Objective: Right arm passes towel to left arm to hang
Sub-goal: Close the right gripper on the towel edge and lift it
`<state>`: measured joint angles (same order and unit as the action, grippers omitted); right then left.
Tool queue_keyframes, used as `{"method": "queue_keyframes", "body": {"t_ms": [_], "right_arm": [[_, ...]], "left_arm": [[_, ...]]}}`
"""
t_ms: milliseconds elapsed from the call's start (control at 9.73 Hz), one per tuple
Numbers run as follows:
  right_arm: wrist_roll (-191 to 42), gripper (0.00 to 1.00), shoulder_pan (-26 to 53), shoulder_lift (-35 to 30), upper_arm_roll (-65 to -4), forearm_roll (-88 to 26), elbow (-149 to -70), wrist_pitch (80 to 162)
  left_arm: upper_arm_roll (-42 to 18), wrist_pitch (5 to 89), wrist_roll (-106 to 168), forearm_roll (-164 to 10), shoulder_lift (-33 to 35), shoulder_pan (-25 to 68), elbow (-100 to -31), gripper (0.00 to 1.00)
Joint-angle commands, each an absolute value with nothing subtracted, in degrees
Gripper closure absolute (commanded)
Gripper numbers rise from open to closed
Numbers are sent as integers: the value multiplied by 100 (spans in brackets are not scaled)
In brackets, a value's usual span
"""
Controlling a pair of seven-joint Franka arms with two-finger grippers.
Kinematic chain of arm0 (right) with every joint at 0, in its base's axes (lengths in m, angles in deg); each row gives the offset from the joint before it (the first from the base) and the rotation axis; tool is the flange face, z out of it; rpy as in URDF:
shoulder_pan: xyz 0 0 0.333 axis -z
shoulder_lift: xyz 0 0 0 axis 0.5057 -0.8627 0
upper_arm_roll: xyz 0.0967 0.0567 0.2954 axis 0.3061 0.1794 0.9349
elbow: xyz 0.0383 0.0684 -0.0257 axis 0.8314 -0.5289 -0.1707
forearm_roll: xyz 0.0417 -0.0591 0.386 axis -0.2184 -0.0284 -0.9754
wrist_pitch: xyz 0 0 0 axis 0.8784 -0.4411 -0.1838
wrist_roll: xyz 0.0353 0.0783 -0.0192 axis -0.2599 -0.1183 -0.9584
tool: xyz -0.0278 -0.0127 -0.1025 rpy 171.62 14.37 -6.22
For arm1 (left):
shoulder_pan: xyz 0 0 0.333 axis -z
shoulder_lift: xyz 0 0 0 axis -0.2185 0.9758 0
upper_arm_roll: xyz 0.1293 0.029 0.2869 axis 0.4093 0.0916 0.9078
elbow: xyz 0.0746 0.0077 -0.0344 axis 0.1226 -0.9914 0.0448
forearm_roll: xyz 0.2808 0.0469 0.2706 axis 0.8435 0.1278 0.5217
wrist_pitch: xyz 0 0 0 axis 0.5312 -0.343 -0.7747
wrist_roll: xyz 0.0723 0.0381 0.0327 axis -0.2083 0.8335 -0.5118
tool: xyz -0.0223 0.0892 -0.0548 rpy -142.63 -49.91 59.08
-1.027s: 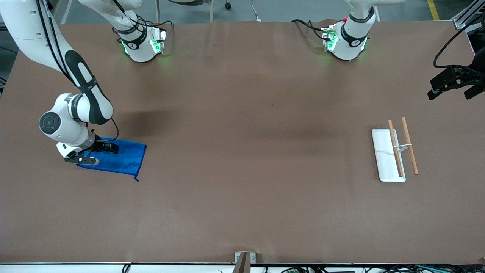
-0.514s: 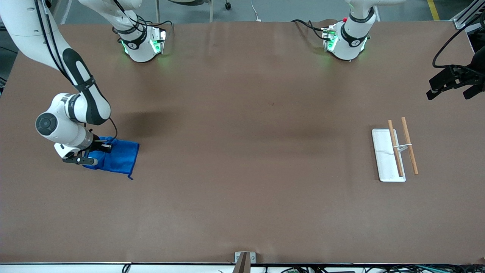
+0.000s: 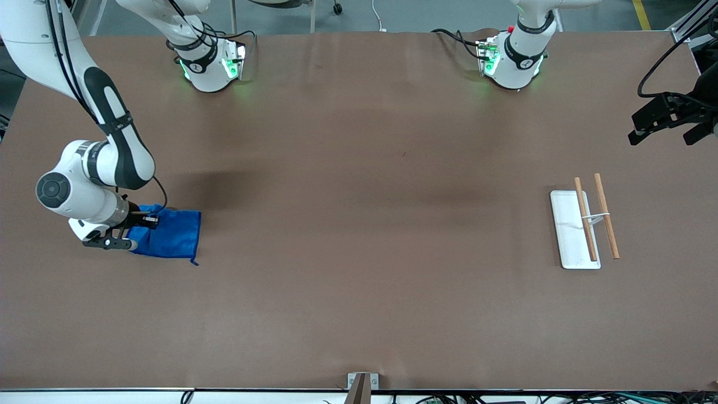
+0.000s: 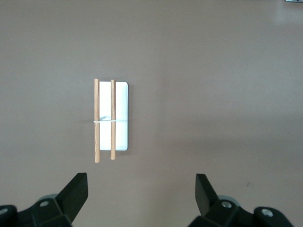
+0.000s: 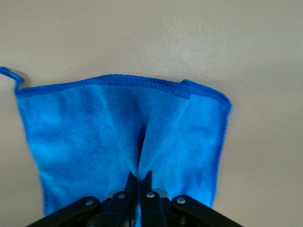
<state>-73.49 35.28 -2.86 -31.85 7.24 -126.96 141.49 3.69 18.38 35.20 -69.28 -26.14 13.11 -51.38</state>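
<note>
The right gripper point(image 5: 138, 182) was clenched on a pinched fold of the towel point(image 3: 168, 235), low over the table point(image 3: 359, 224) at the right arm's end. The left gripper point(image 4: 141, 187) waited released above the white tray point(image 4: 121, 116). The pick-up step was in hand; next, I judge, the towel needs lifting and carrying toward the left arm.

This is a robotics lab or test cell. Two white arm bases point(image 3: 210, 62) point(image 3: 511, 59) with green status lights are bolted along one edge of a wide tabletop point(image 3: 359, 292) covered in plain brown sheeting. Loose cables point(image 3: 454, 36) run off it onto a grey floor point(image 3: 426, 14) marked with a yellow line point(image 3: 641, 12), beside an aluminium frame rail point(image 3: 689, 25).
</note>
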Motion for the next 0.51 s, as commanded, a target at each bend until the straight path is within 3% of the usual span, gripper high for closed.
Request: {"method": "queue_keyframes", "body": {"t_ms": [0,411], "right_arm": [[-7409,100,3390,205,-3166,743,-12500,13393],[-7339,100,2985,400,-2763,185,-12114,13373]], "left_arm": [[332,1824,3601,-6905,-2620,1271,-5281,0],[332,1771,3628,-6931,-2620,1340,-5307,0]]}}
